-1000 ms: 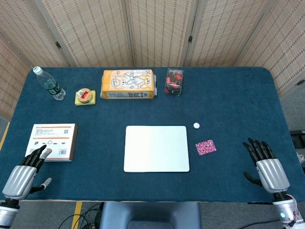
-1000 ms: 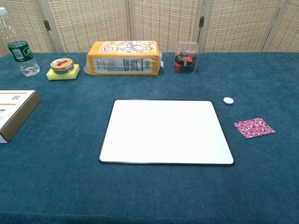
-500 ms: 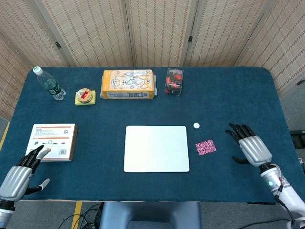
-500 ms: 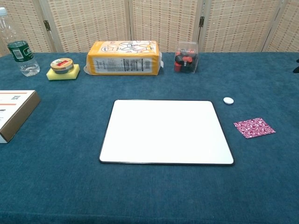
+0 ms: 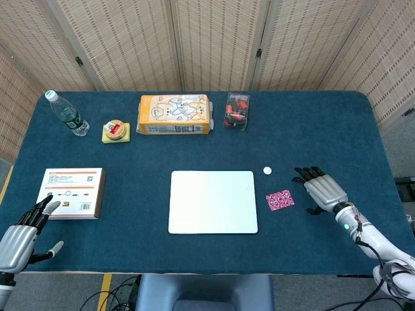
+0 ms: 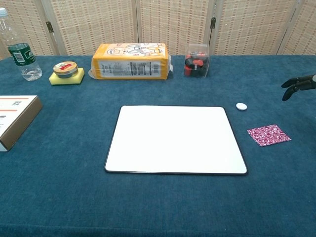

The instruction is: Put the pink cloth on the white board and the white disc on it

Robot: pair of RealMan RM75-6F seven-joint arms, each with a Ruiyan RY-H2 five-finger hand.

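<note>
My right hand (image 5: 321,190) hovers over the blue table (image 5: 324,129) to the right of the pink cloth (image 5: 280,199), fingers spread wide and holding nothing. Its dark fingertips (image 6: 291,85) point left, and in the chest view only they show at the right edge. The hand stays apart from the cloth.

My left hand (image 5: 19,236) sits at the near left corner of the table, fingers apart and empty, just near of a flat orange-and-white box (image 5: 72,192).

The pink cloth lies flat on the table, just to the right of the white board (image 5: 213,201) and not touching it. The white disc (image 5: 267,170) rests on the table a little farther back than the cloth, near the board's far right corner. The board lies flat in the middle of the table with nothing on it.

Along the far side stand a water bottle (image 5: 66,114) at the left, a small round tin on a yellow sponge (image 5: 116,131), an orange package (image 5: 175,114), and a clear box of red and black parts (image 5: 237,111).
</note>
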